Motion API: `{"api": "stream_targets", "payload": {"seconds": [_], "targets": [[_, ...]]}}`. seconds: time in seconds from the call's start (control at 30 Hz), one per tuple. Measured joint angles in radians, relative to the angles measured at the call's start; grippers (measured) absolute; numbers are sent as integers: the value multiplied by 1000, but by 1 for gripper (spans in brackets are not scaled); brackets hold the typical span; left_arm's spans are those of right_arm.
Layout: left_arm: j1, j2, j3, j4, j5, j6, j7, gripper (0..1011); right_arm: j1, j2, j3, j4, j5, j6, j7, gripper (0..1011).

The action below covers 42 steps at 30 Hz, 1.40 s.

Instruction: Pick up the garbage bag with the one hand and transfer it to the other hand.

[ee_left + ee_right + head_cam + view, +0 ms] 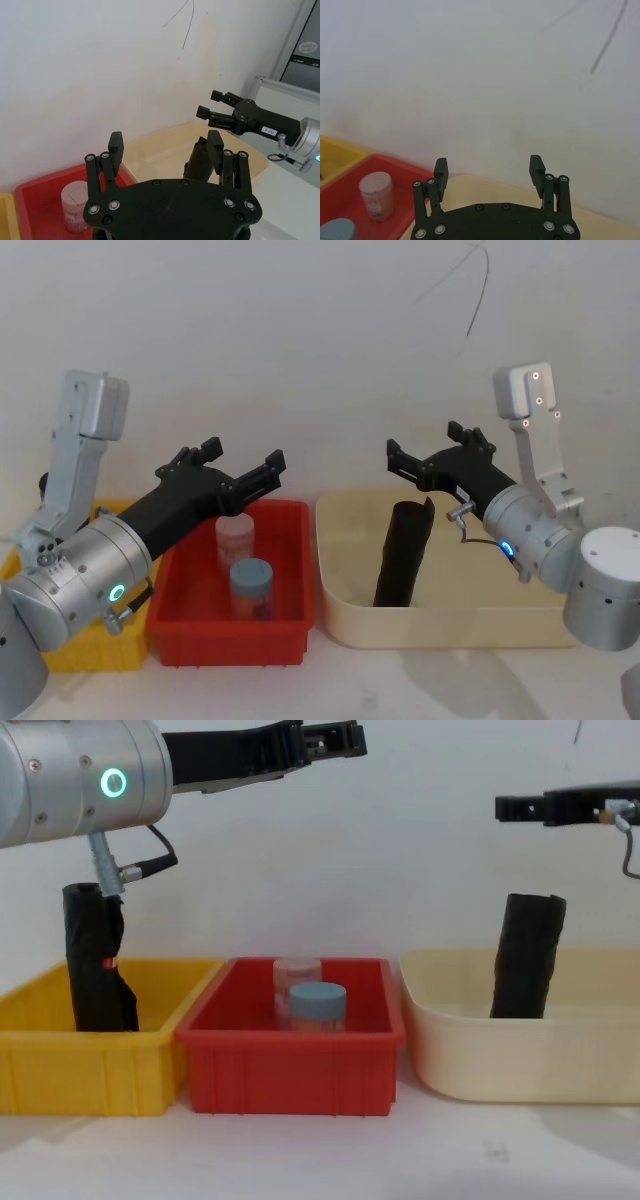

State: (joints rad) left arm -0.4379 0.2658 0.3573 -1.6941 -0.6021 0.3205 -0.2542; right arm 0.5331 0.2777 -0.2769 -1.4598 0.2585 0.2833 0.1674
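the left gripper (243, 455), on the silver arm with the green ring light, stretches forward and is held high above the red bin (230, 640). its long black fingers are spread wide apart, with nothing between them. the chest view shows it well clear of that bin's rim. the right gripper (425, 442), on the arm with the blue ring light, is raised to the right of the red bin and points back toward it. its fingers are likewise wide apart and empty.

the garbage bag (403, 555) stands in the cream tub (450, 630) just right of the red bin. it sits below the right gripper and does not touch its fingers. it is a plain black roll of plastic, leaning slightly, and its uneven top rises well above the tub's wall.

inside the red bin stand a pinkish jar (235, 535) and, nearer the front, a blue-lidded jar (251, 580). on the red bin's left, touching it, a yellow bin (80, 1070) holds another black roll (95, 960) with a small red mark.
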Motion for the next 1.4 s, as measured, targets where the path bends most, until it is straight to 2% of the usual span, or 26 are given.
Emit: {"api": "stream_targets", "payload": {"seconds": [0.23, 0.43, 0.7, 0.97, 1.4], "targets": [[2, 1, -2, -2, -1, 1, 2, 1001, -1, 17, -21, -38, -3, 6, 48, 1002], [3, 2, -2, -3, -1, 1, 3, 1001, -14, 34, -56, -75, -3, 35, 109, 1001], [3, 2, -3, -4, -2, 1, 3, 1001, -35, 39, -103, -102, 6, 81, 155, 1002], [4, 3, -3, -5, -2, 1, 4, 1001, -58, 18, -166, -101, 17, 141, 181, 1001], [4, 3, -3, -5, -2, 1, 4, 1001, -58, -26, -224, -63, 16, 178, 188, 1001]]}}
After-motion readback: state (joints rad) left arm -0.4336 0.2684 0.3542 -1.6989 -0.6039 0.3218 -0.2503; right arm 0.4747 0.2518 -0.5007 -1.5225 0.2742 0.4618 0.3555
